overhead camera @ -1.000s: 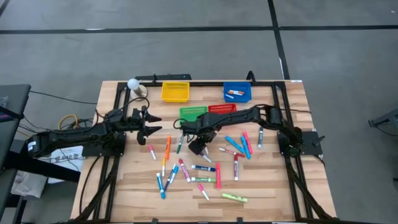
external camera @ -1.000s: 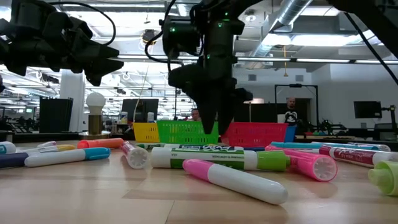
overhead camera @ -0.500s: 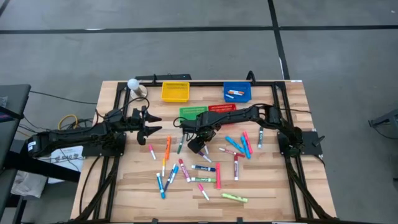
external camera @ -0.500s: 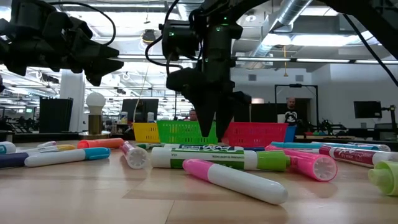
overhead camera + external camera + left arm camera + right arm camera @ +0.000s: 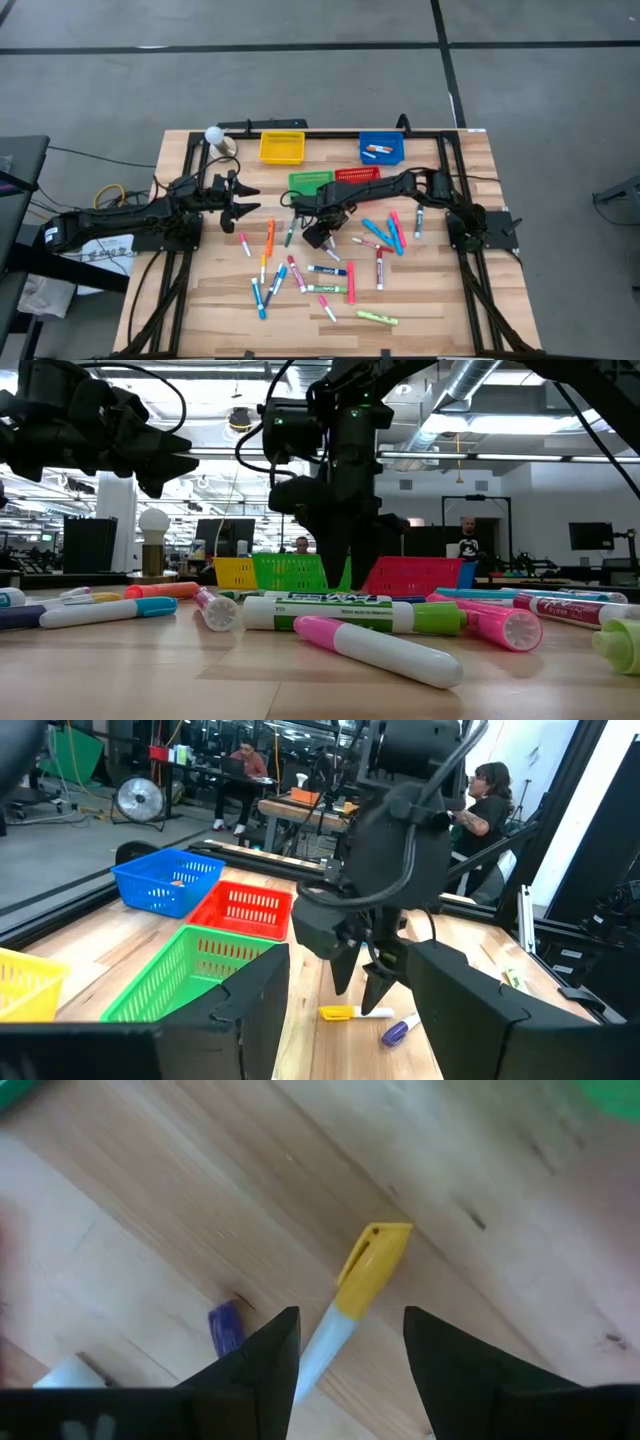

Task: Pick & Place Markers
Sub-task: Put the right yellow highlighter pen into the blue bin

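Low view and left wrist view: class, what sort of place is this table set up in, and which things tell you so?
Most likely a large open robotics lab or workshop. Exposed ceiling ducts run overhead, people sit at a desk with monitors behind the table, and a floor fan stands on bare concrete.

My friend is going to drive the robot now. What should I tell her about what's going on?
Right gripper: open, straddling a yellow-capped marker lying on the table, in front of the green basket. Not gripped yet.
Left gripper: open, empty, waiting at the table's left.
Done: a couple of markers lie in the blue basket.
Left: about twenty markers scattered mid-table; the yellow basket looks empty.
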